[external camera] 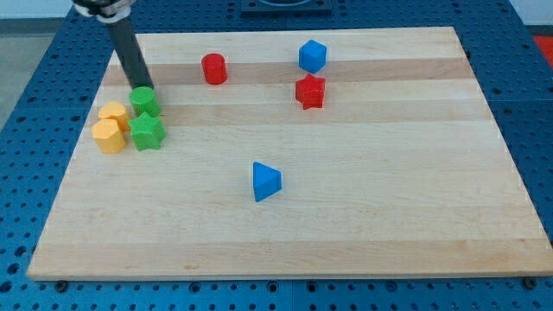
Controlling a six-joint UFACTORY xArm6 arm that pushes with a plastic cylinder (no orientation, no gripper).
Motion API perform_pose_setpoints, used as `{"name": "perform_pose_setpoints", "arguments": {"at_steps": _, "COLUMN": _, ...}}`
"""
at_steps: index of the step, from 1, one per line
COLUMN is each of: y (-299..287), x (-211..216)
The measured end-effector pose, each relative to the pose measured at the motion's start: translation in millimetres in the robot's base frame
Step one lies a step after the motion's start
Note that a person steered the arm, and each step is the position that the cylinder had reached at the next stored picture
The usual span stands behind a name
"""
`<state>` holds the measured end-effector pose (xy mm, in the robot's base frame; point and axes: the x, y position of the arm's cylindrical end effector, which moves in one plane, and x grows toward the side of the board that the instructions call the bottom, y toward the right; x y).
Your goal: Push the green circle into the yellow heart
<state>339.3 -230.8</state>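
Note:
The green circle [143, 100] sits near the view's left edge of the wooden board. The yellow heart [113, 114] lies just left of it, touching or nearly touching. My tip [139, 86] rests at the green circle's upper edge, its rod slanting up to the view's top left. A green star [148, 133] lies just below the circle. A yellow hexagon-like block [109, 136] lies below the heart, left of the star.
A red cylinder [214, 68] stands near the view's top centre-left. A blue block [312, 56] and a red star [310, 91] are at the top centre-right. A blue triangle [265, 181] lies mid-board. The board's left edge [76, 164] runs close to the yellow blocks.

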Motion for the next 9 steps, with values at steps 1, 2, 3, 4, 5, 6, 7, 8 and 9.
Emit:
{"name": "perform_pose_setpoints", "arguments": {"at_steps": 1, "y": 2.6, "x": 31.8}}
{"name": "perform_pose_setpoints", "arguments": {"at_steps": 2, "y": 2.9, "x": 36.1}}
{"name": "perform_pose_setpoints", "arguments": {"at_steps": 3, "y": 3.0, "x": 22.6}}
{"name": "perform_pose_setpoints", "arguments": {"at_steps": 4, "y": 29.8, "x": 9.5}}
{"name": "perform_pose_setpoints", "arguments": {"at_steps": 5, "y": 89.2, "x": 29.3}}
{"name": "perform_pose_setpoints", "arguments": {"at_steps": 6, "y": 134.7, "x": 39.4}}
{"name": "perform_pose_setpoints", "arguments": {"at_steps": 7, "y": 129.1, "x": 60.2}}
{"name": "perform_pose_setpoints", "arguments": {"at_steps": 8, "y": 101.6, "x": 60.2}}
{"name": "perform_pose_setpoints", "arguments": {"at_steps": 9, "y": 72.0, "x": 60.2}}
